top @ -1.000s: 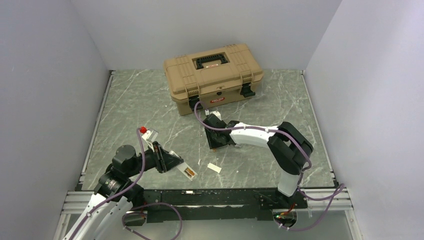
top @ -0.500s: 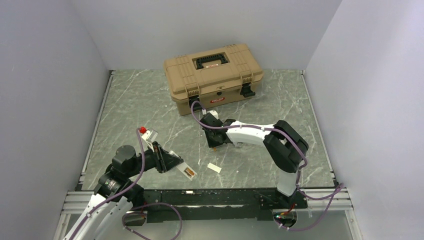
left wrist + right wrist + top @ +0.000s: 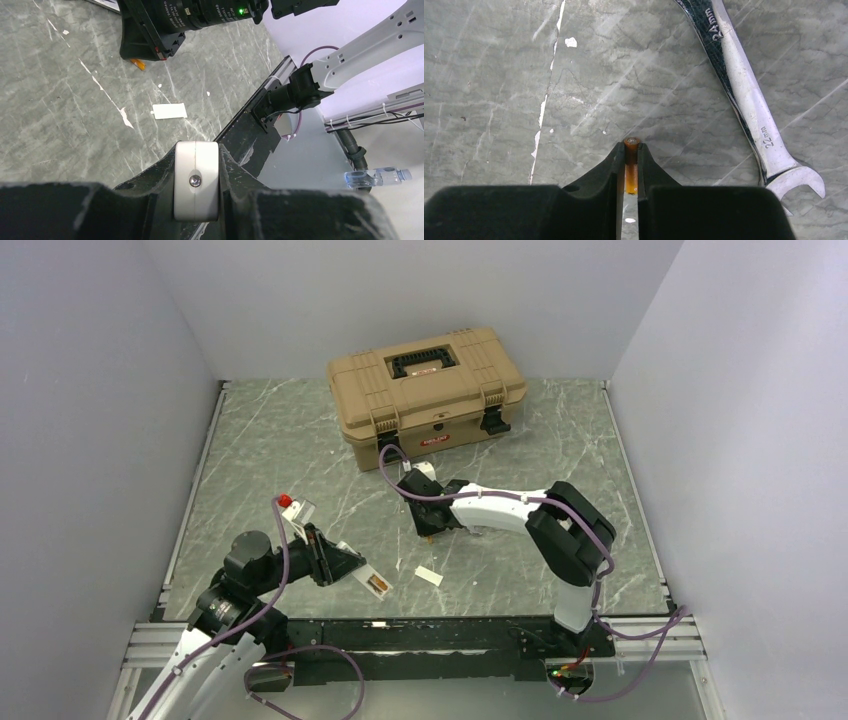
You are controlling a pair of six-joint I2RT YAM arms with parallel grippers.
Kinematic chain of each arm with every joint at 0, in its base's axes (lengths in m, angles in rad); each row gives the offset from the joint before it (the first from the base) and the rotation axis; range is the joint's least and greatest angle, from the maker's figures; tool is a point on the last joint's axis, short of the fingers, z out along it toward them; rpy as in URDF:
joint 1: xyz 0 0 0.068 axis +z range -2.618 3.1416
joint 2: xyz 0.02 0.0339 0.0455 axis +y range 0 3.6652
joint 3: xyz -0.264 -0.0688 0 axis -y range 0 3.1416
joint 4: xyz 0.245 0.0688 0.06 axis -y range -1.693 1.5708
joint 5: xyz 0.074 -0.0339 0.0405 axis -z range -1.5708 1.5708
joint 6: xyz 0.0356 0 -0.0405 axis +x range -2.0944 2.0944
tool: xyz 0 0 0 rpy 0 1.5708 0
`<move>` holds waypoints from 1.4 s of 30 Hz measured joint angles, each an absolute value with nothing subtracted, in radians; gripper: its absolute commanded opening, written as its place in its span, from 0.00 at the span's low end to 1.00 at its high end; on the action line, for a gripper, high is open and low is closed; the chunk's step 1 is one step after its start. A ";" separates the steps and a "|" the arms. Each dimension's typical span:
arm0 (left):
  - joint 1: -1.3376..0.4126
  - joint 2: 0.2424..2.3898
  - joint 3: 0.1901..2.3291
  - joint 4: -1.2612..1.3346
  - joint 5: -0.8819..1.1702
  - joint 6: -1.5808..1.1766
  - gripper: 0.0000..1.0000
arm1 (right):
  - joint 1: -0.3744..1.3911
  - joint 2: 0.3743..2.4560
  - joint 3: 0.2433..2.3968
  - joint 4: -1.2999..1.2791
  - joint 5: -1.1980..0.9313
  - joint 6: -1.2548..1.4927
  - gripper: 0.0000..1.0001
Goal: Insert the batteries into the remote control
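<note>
My left gripper [image 3: 345, 565] is shut on the remote control [image 3: 374, 584], a slim white bar held well above the table near the front edge. Its orange-brown recess faces up in the top view. In the left wrist view only its white end [image 3: 196, 180] with a small screw shows between the fingers. My right gripper [image 3: 631, 150] is shut on a slim orange battery [image 3: 631, 172], whose metal tip pokes out past the fingertips, just above the table. From above, this gripper [image 3: 428, 528] sits mid-table, in front of the toolbox.
A steel wrench [image 3: 744, 90] lies just right of the right gripper. A small white cover plate [image 3: 428, 575] lies on the table between the two grippers. A closed tan toolbox [image 3: 427, 392] stands at the back. White walls close in both sides.
The right gripper's jaws have closed onto the orange battery, and that arm has shifted slightly left. The left arm and the remote control have not moved.
</note>
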State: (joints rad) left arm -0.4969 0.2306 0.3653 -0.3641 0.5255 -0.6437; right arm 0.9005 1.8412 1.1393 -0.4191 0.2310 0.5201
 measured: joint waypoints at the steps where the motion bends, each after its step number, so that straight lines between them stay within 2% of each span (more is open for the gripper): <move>1: -0.497 0.231 0.365 -0.365 0.525 -0.643 0.00 | 0.900 1.841 1.139 -0.419 0.231 0.520 0.06; 3: -0.497 0.231 0.365 -0.364 0.525 -0.643 0.00 | 0.900 1.841 1.139 -0.419 0.231 0.520 0.00; 12: -0.497 0.235 0.365 -0.364 0.524 -0.644 0.00 | 0.900 1.765 1.068 -0.399 0.236 0.503 0.00; 21: -0.497 0.260 0.365 -0.305 0.526 -0.711 0.00 | 0.901 1.423 0.943 -0.276 0.184 0.484 0.00; 25: -0.497 0.269 0.365 -0.275 0.522 -0.766 0.00 | 0.915 1.339 0.904 -0.228 0.149 0.489 0.00; 35: -0.497 0.328 0.223 -0.034 0.519 -1.027 0.00 | 1.105 1.086 0.846 -0.157 0.141 0.407 0.00; 42: -0.497 0.358 0.216 0.024 0.514 -1.122 0.00 | 1.202 1.080 0.848 -0.104 0.073 0.319 0.00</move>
State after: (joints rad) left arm -0.4969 0.3580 0.2161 0.0242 0.5144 -1.1217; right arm 1.2022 1.0798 0.8482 -0.1036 0.0727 0.3187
